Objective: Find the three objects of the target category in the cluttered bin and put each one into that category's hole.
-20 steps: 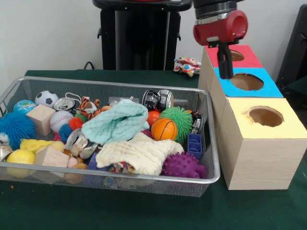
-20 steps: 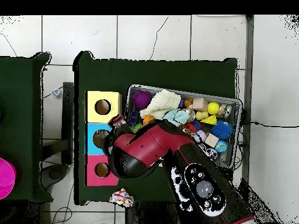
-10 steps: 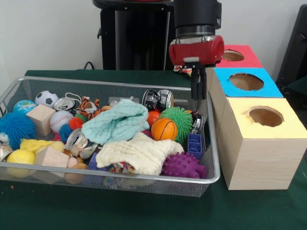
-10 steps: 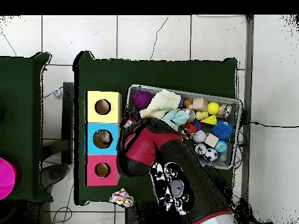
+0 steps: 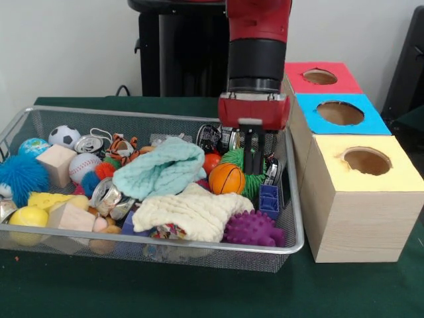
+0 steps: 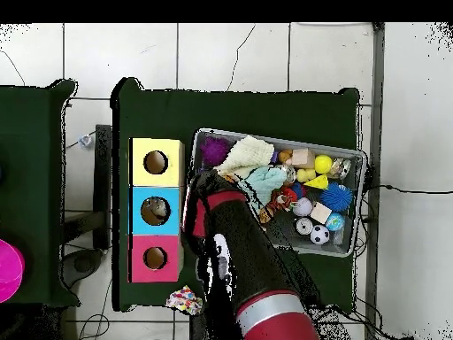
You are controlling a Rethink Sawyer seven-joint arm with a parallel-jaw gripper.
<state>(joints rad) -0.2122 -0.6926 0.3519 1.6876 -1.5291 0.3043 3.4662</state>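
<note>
Leaving the coloured boxes behind, the red and black arm is now hanging over the wire mesh bin (image 5: 295,248) at the end nearest those boxes, where a second ago it was standing above the blue-topped box (image 5: 340,113). Its black pincer (image 5: 252,159) is pointing down at a slant in front of the green spiky rubber ball (image 5: 240,161); whether its fingers are spread or pressed together I cannot tell from either view.

Which category is being hunted is not stated, so the target is a guess: directly under the pincer are lying the green spiky ball and, just beside it, the small orange basketball (image 5: 226,178), with crushed drink cans (image 5: 218,137) along the bin's far rim behind them. For a clean pick, the descent should be going slowly and centred on one item, clear of the mint green cloth (image 5: 161,168) and the bin's wall, since the round toys are likely rolling aside under an off-centre touch.
</note>
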